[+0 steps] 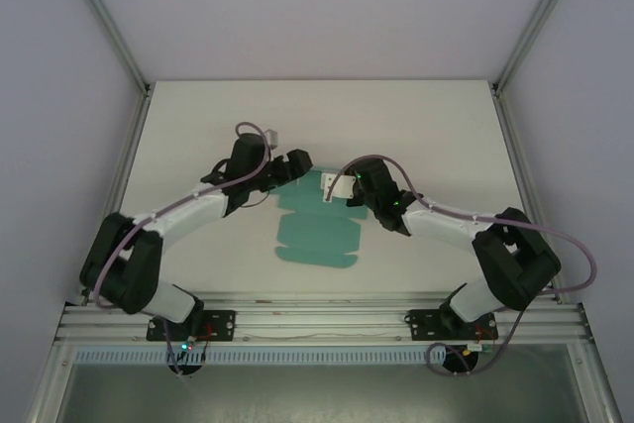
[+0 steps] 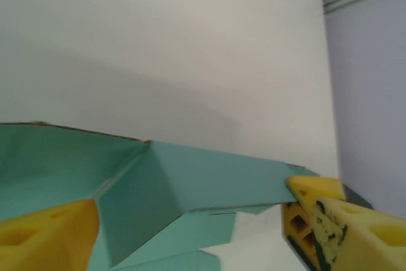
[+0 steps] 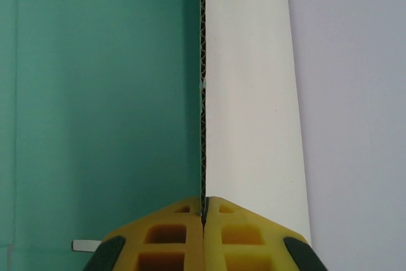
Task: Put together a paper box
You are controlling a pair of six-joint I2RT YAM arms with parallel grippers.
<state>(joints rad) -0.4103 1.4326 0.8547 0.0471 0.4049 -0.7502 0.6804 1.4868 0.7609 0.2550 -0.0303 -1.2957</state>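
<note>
Item: paper box (image 1: 312, 235), teal-green card, die-cut sheet with flaps. In the top external view it is seen opened out near the middle of the white table (image 1: 426, 136), between the two arms. Its near part lies flat. Its far end is met by both grippers.

Left gripper (image 1: 295, 167): recorded from above at the sheet's far left corner; whether it is spread or closed cannot be told there. In the left wrist view the left gripper (image 2: 190, 226) is seen spread wide, its yellow fingers (image 2: 47, 233) set well apart at the lower corners. Folded panels of the paper box (image 2: 190, 182) are raised between them, and the right end of one is held in the right gripper's fingers. No pinch by the left gripper is seen.

Right gripper (image 1: 342, 190): recorded from above at the far right of the sheet. In the right wrist view the right gripper (image 3: 204, 204) is seen pressed together on the card's edge. The paper box (image 3: 101, 93) is shown edge-on there, with fluted layers running up from the fingertips. A teal face is seen to the left and a white surface to the right; whether that surface is the card's reverse or the table cannot be told
</note>
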